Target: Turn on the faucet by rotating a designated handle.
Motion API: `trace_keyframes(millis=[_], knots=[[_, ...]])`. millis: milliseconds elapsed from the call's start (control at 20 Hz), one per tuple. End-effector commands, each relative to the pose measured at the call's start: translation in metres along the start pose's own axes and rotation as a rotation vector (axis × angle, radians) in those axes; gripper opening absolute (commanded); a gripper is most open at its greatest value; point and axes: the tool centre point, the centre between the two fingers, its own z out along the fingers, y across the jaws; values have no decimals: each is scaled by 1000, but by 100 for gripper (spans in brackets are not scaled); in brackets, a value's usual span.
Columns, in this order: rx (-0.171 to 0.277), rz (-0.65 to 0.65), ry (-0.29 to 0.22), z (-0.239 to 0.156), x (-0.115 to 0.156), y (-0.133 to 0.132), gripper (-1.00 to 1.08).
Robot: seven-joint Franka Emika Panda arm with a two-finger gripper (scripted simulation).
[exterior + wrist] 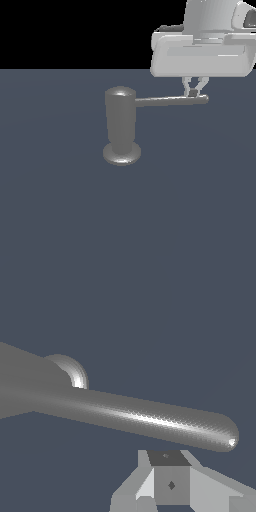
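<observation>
Faucet (120, 125) is standing upright on the flat dark blue-grey floor (60, 200), a little toward the exterior view's left of centre, its flared round base (121, 153) sitting flush on the surface and its domed top catching a soft highlight. Projecting sideways from the upper part of the body, the handle (171, 101) is reaching out toward the exterior view's right, lying close to level with its rounded tip slightly higher than its root. The white gripper (195, 91) is hanging from above at the far end of that rod, its bulky pale housing (200, 57) filling the upper right of the exterior view and its two thin fingers (188, 86) pointing down, their tips meeting the handle just short of the tip. The fingers are sitting close together, in a narrow stance, but whether they are actually pinching the rod or only resting against it I cannot tell. In the wrist view the handle (145, 418) is stretching across the frame as a glossy grey bar ending in a rounded tip, with part of the faucet base (72, 372) showing behind it, and a grey finger (170, 481) of the gripper is sitting just beside the rod near its tip, apparently to one side of it.
</observation>
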Motion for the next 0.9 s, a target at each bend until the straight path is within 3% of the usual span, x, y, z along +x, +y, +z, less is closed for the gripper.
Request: trace_keyframes(millis=[0,150,200,850], knots=[[3,41,-39,18,-7,25,-100],[3,42,-41,19,-2,29,-100],[2,-9,-1,0,11,3,-100],[2,5,-12,7,52,3,-100]])
